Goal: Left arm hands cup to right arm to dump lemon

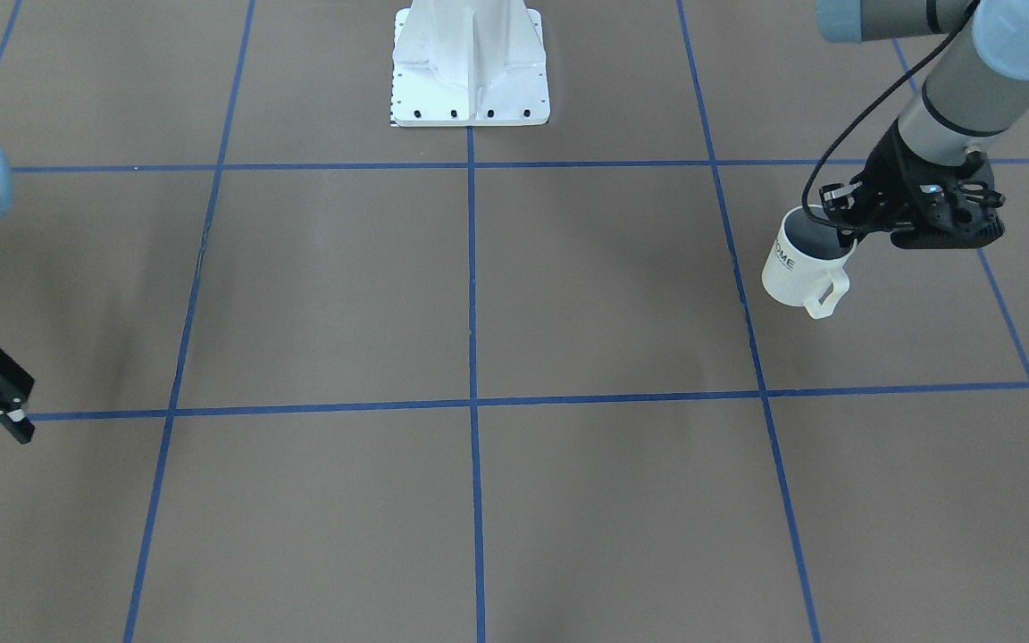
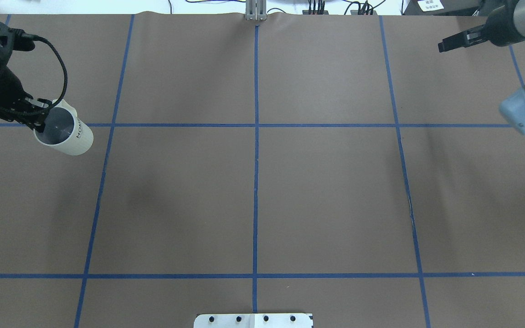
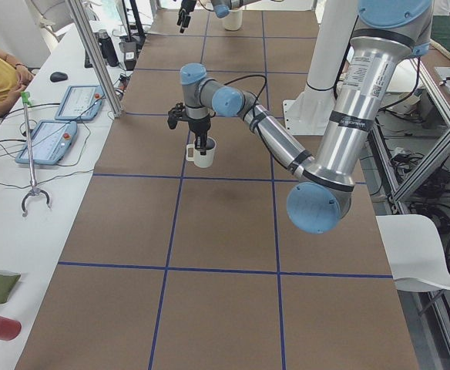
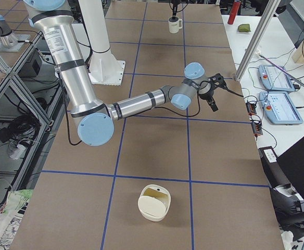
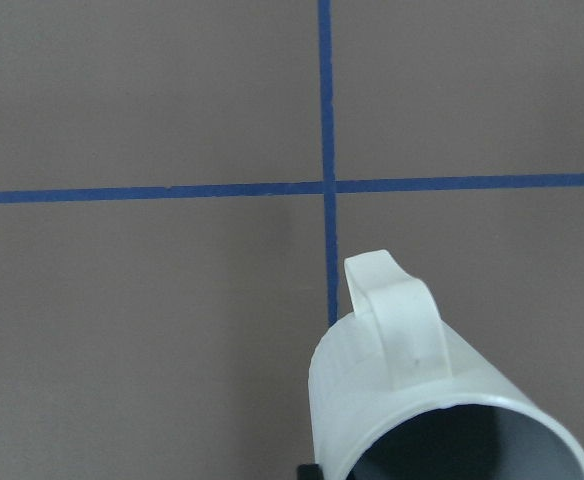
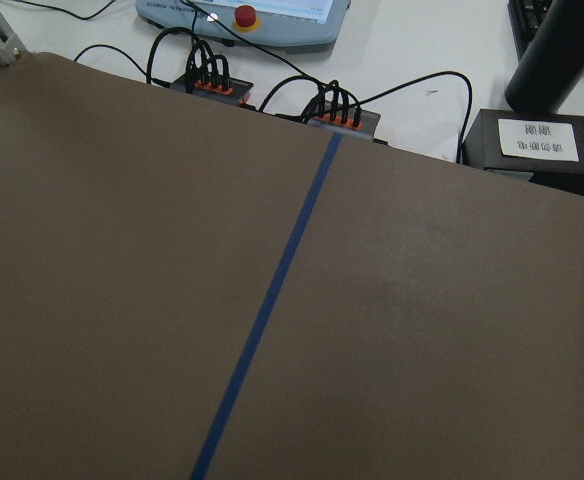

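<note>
The left arm (image 1: pixel 961 98) has its jaws clenched on the rim of the cup (image 2: pixel 73 141), with one black finger dipped into the mouth just beside the handle. Taking twelve o'clock as straight ahead from the robot's base, the cup hangs at about ten o'clock. It is tilted and looks to be clear of the bench (image 2: pixel 326 191). It is a smooth, round, off-white mug with a squared loop handle, a grey inside and black "HOME" lettering on its wall. The jaws gripping it are a black perforated bracket, and a braided black cable loops up from them to the wrist.

The right arm (image 4: pixel 136 105) reaches out to about one o'clock, well apart from the cup. Its jaws are spread and released.

The bench wears a matte brown sheet, marked into squares by blue tape lines (image 2: pixel 256 182). Off at about two o'clock, near the bench's end, sits a cream, rounded container (image 4: pixel 154 203).
</note>
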Motion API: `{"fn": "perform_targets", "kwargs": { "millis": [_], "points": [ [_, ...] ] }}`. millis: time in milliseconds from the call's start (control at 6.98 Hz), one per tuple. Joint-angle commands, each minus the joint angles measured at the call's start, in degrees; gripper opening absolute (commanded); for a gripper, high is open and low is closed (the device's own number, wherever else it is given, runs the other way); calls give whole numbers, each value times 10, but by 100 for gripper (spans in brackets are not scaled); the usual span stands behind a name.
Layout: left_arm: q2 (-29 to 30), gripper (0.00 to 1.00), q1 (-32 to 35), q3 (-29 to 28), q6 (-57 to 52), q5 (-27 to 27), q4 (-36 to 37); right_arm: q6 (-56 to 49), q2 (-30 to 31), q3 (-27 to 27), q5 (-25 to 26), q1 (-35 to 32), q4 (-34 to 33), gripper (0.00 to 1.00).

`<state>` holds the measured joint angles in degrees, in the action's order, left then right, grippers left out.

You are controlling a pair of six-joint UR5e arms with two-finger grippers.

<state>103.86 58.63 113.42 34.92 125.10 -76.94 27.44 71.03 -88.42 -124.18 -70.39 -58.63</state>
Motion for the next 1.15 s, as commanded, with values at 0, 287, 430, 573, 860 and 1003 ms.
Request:
{"fn": "perform_targets", "kwargs": {
  "millis": [0,287,430,573,860,1003],
  "points": [
    [-82,0,3,-66,-30,1,-154,-122,8,-7,-96,-75,-134,100],
    [-90,0,59,-135,-106,86,-182,-208,13,-27,-97,-74,-227,100],
    [-90,0,64,-136,-109,103,-177,-208,23,-37,-97,-73,-229,100],
    [-106,0,62,-138,-108,103,-175,-208,42,-45,-90,-73,-232,100],
    [-125,0,63,-136,-107,99,-168,-210,61,-55,-85,-72,-230,100],
    [-127,0,62,-135,-105,100,-167,-210,67,-61,-85,-72,-231,100]
  ]
}}
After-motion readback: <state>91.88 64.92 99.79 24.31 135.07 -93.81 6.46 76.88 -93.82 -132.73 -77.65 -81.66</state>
